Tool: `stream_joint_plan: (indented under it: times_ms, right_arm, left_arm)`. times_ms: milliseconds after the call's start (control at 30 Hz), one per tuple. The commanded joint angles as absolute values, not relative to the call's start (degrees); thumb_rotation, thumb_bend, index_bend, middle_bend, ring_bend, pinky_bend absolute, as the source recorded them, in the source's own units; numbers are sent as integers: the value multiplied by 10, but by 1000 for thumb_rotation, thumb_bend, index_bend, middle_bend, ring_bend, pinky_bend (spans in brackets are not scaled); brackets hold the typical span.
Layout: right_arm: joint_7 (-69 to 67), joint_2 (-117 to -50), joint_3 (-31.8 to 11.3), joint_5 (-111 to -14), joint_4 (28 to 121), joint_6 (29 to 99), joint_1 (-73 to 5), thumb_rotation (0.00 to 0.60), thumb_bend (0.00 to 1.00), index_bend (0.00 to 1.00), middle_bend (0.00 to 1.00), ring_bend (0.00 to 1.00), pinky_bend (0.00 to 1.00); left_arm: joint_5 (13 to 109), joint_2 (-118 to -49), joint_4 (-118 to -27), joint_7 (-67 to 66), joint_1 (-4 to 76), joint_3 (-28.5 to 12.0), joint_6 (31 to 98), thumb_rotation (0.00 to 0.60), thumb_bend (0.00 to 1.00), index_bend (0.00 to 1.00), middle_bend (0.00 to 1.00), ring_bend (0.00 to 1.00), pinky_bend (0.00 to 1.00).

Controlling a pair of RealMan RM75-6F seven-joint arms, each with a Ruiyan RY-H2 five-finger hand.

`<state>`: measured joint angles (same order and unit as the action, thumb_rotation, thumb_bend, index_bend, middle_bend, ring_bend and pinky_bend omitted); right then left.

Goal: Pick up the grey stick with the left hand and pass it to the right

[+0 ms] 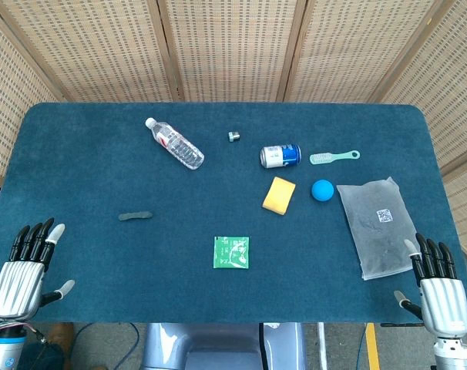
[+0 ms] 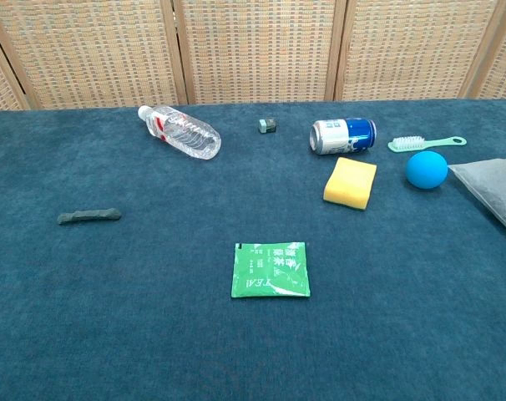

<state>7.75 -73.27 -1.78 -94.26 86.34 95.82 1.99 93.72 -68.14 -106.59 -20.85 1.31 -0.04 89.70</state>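
- The stick [image 1: 135, 216] lies flat on the blue table [image 1: 87, 154], left of centre in the head view, long side running roughly left to right. Nothing is touching it.
- The chest view shows the same stick [image 2: 89, 216] at middle left, alone on the cloth, well apart from everything else.
- The left hand [image 1: 24, 274] sits at the lower left corner of the head view, right at the near table edge. Fingers are straight, pointing up the frame and lying close side by side, thumb stuck out to the right. It's holding nothing.
- The stick is up and to the right of those fingertips, well apart from them, with bare cloth between.
- The right hand [image 1: 436, 284] mirrors it in the lower right corner: fingers straight and close together, thumb out to the left, nothing in it. Its fingertips are just beside the near end of a grey bag [image 1: 376, 225].
- Neither hand shows in the chest view.
- Other stuff on the table:
- a bottle [image 1: 174, 143] lying on its side at upper left
- a small metal bit [image 1: 233, 136] near top centre, too small to tell what it is
- a can [image 1: 280, 156] on its side, with a green brush [image 1: 334, 157] to its right
- a yellow sponge [image 1: 279, 195] below the can, and a blue ball [image 1: 322, 190] just beside it
- a green tea packet [image 1: 231, 252] at lower centre, closest to the near edge
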Motion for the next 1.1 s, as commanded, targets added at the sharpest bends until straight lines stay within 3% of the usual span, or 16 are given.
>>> stream_joint_plan:
  times_ms: [33, 333, 567, 700, 900, 1000, 1100]
  right_arm:
    - [77, -733, -18, -942, 864, 957, 20, 600, 0, 0, 0, 0, 0]
    - [72, -733, -21, -935, 861, 956, 20, 600, 0, 0, 0, 0, 0]
    - [75, -735, -25, -926, 859, 950, 18, 600, 0, 0, 0, 0, 0]
    - [77, -737, -27, -920, 858, 944, 16, 600, 0, 0, 0, 0, 0]
    - [88, -739, -29, -915, 861, 940, 15, 600, 0, 0, 0, 0, 0]
    - [97, -743, -32, -910, 860, 938, 14, 600, 0, 0, 0, 0, 0]
    - [102, -744, -36, -891, 860, 924, 12, 600, 0, 0, 0, 0, 0]
  left_arm:
    - [937, -680, -1066, -207, 14, 0, 895, 600, 70, 0, 0, 0, 0]
    - [924, -682, -1051, -189, 28, -7, 873, 600, 71, 0, 0, 0, 0]
    - [891, -701, -999, -142, 80, -41, 809, 600, 71, 0, 0, 0, 0]
    - [839, -727, -950, -101, 126, -70, 740, 600, 82, 0, 0, 0, 0]
    - [718, -771, -876, -101, 212, -120, 596, 600, 168, 210, 0, 0, 0]
    - [681, -804, -825, -113, 248, -135, 558, 600, 240, 314, 0, 0, 0]
    - [651, -854, -749, -121, 284, -144, 524, 600, 285, 347, 0, 0, 0]
